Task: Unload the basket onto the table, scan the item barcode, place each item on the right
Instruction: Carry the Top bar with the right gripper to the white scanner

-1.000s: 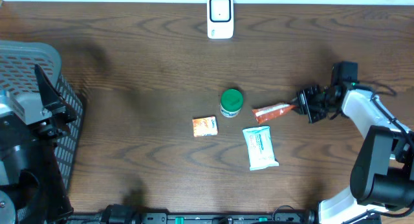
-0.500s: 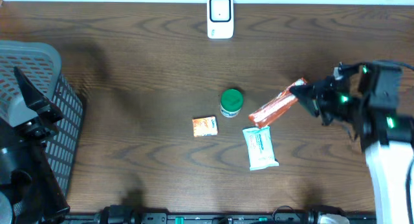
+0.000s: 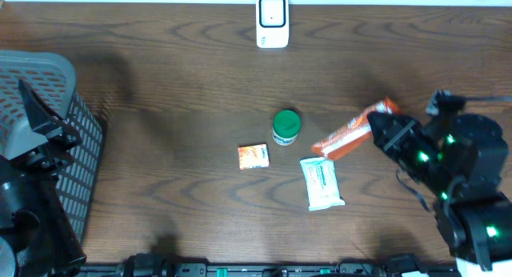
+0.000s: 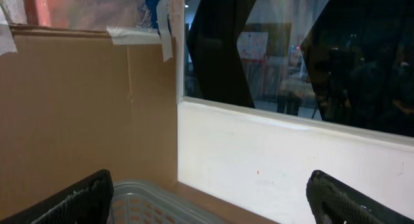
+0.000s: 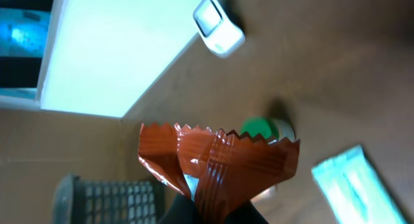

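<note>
The bench [image 3: 176, 93] is seen as dark wood, its grain plain under a dull sheen. The wrapper [image 5: 220, 162] is made of glossy orange foil, crimped and saw-toothed at its end. The basket [image 3: 32, 73] is moulded in matt grey plastic lattice. The scanner [image 3: 272, 21] is cased in smooth white plastic. The pouch [image 3: 322, 183] is formed of shiny pale film. Matt brown cardboard [image 4: 84, 107] is shown in the left wrist view.

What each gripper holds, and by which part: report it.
Right gripper grips the orange crinkled foil packet near one end; left gripper is open, empty.
</note>
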`<state>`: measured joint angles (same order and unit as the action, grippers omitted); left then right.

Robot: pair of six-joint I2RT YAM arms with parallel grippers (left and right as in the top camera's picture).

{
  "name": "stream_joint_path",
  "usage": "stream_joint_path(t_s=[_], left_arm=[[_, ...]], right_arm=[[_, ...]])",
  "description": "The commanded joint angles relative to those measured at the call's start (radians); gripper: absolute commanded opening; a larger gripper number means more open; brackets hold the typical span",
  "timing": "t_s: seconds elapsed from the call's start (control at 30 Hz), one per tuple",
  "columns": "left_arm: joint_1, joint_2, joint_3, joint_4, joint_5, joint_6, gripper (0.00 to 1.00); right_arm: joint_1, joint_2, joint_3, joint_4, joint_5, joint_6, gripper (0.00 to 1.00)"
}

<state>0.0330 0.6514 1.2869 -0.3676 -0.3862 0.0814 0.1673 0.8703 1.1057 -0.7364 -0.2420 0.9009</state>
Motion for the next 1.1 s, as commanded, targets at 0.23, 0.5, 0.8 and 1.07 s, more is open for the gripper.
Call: stream_joint_path(t_s=[0.23,0.5,0.8,1.07], left_arm=[[0.006,-0.009,-0.007,0.002,0.012,-0.008,0.96],[0.006,-0.009,-0.007,0.002,0.012,-0.008,0.96],[0.006,-0.009,-0.007,0.002,0.012,-0.008,0.96],[0.006,-0.009,-0.007,0.002,0.012,-0.008,0.96]], right_arm=[[0.258,0.353,0.011,0.686,0.436,-0.653,0.01],[0.287,0.757,0.011,1.383,0.451,-1.038,0.01],[0.245,1.124,0.089,1.859,0.348,-1.074,0.01],[0.238,1.405,0.442,1.732,0.217,-1.075,0.01]])
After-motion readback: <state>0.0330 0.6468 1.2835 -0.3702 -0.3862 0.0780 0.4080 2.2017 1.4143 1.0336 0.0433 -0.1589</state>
